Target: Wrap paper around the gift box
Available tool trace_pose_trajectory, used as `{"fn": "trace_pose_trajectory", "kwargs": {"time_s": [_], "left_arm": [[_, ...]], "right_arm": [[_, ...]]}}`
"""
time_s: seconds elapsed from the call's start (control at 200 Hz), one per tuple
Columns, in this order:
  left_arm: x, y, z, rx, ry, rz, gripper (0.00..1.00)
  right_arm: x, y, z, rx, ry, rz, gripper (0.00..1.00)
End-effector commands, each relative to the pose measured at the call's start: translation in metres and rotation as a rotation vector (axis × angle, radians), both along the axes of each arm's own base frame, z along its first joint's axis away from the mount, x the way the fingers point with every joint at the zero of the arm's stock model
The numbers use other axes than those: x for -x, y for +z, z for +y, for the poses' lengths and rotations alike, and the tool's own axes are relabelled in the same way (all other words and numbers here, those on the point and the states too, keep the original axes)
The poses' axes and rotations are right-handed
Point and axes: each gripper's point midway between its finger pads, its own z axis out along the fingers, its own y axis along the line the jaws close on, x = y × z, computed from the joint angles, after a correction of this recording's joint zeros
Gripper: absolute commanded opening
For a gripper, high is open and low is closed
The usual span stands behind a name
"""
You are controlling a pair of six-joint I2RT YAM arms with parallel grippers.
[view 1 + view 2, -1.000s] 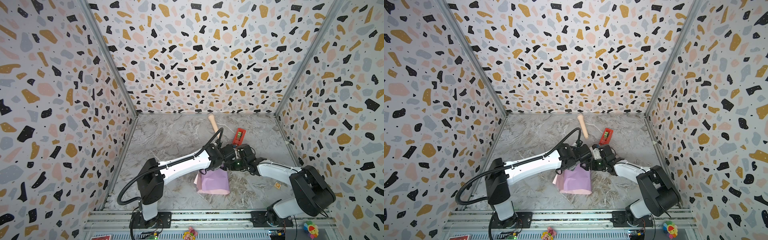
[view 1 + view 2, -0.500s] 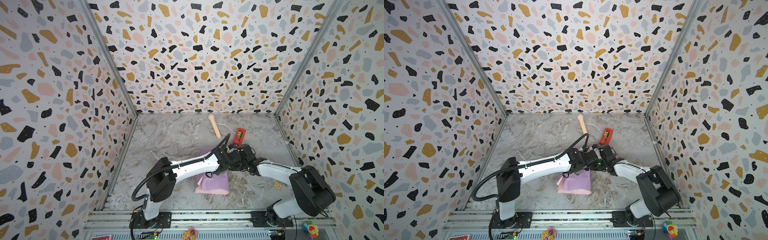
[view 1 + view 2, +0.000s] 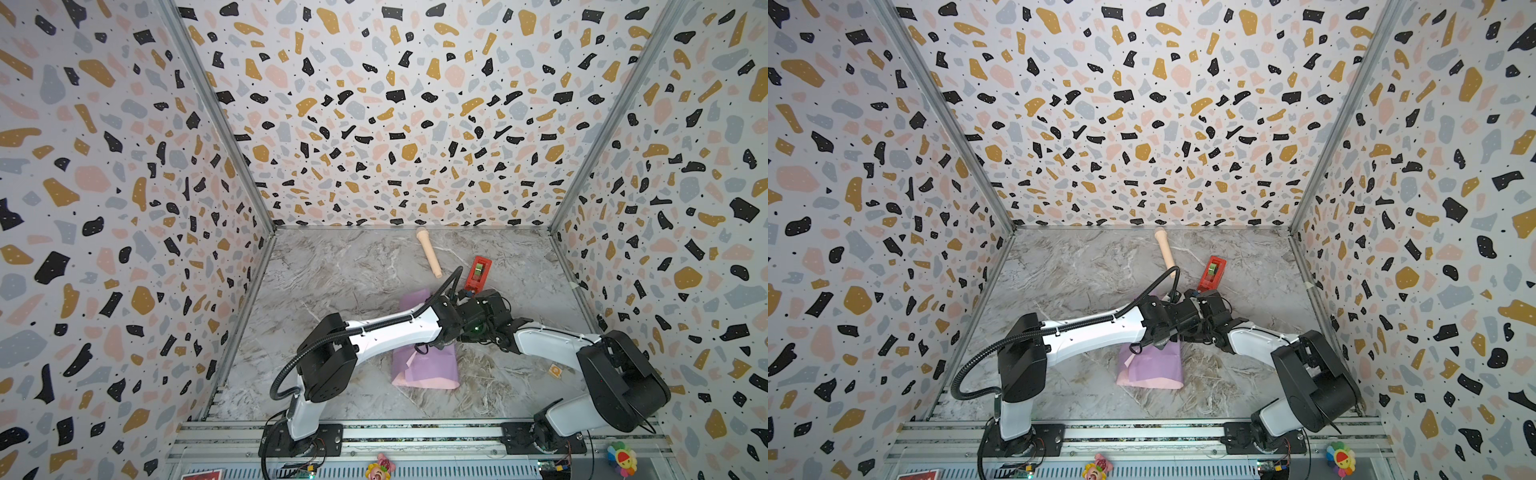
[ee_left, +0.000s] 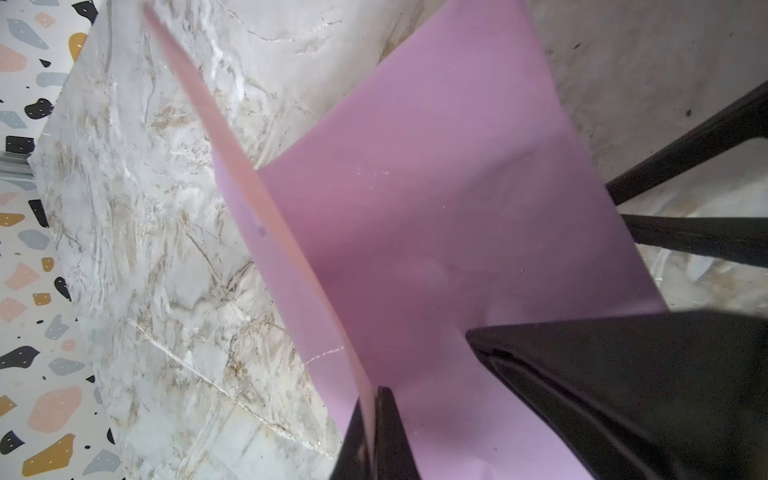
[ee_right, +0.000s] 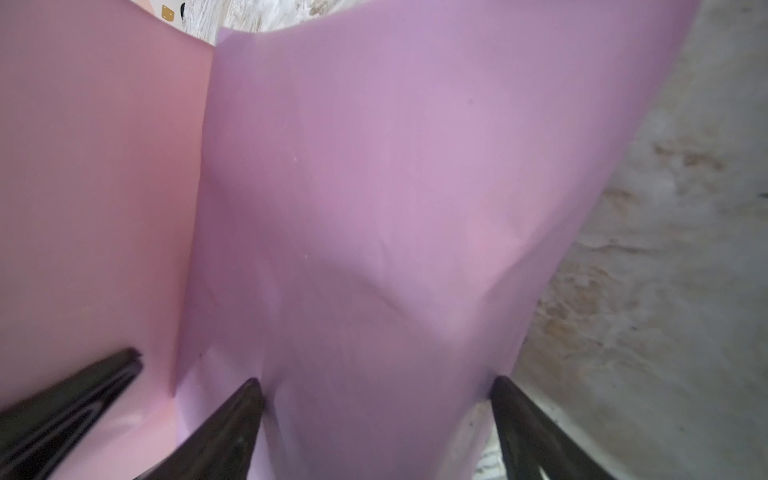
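The paper (image 3: 428, 365) lies mid-table in both top views, lilac face up with a pink strip along its near edge (image 3: 1152, 368). Both wrists meet above its far part. My left gripper (image 4: 372, 401) is shut on the edge of a flap of the paper (image 4: 436, 216) that stands upright, lilac on its outer face. My right gripper (image 5: 376, 384) stands wide, and its fingertips (image 5: 249, 395) press both sides of a paper-covered bulk (image 5: 386, 199). The gift box is hidden under the paper.
A beige toy microphone (image 3: 429, 252) lies near the back wall. A red tape dispenser (image 3: 478, 273) stands just behind the two wrists. A small orange tag (image 3: 555, 370) lies on the marble floor to the right of the paper. Patterned walls close three sides.
My left arm has swung to the right with the paper edge in its jaws. The sheet's upper face near me has stayed lilac. The right arm has stayed put.
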Motion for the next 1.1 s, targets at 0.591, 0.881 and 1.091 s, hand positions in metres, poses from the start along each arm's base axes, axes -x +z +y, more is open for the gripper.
{"fn": "trace_pose_trajectory", "kwargs": {"time_s": [0.591,0.881,1.091], "left_arm": [[-0.005,0.005,-0.023,0.158,-0.018,0.04,0.0],[-0.008,0.009,-0.025,0.238,-0.007,0.056,0.0],[-0.006,0.004,-0.03,0.293,-0.01,0.083,0.0]], "right_arm": [[0.051,-0.053,-0.019,0.052,0.011,0.242,0.85],[0.053,-0.057,-0.021,0.047,-0.003,0.254,0.85],[0.054,-0.058,-0.022,0.047,-0.006,0.259,0.84]]}}
